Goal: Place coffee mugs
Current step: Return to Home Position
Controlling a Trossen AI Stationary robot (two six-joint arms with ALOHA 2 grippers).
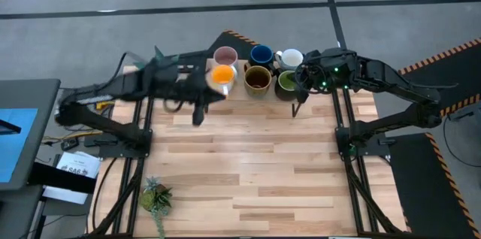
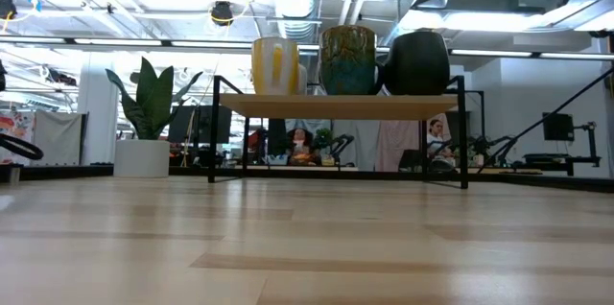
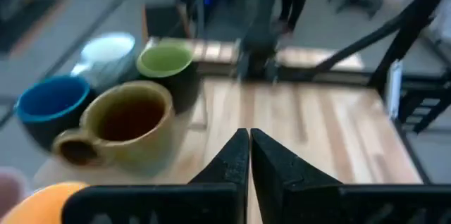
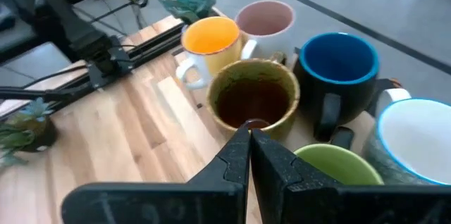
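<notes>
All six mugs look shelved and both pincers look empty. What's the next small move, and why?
Probably ease both arms back from the shelf toward rest. All six mugs stand together on it and none remains on the table; the left pincer and right pincer are shut, empty and close to the mugs, so retreat gently to avoid clipping one.

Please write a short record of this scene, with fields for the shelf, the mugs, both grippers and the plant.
shelf: holds two rows of three
outer row: pink mug, blue mug, white mug
inner row: orange mug, brown mug, green mug
left gripper: shut, empty, by the orange mug
right gripper: shut, empty, by the green mug
small plant: table left side, far from the shelf
</notes>
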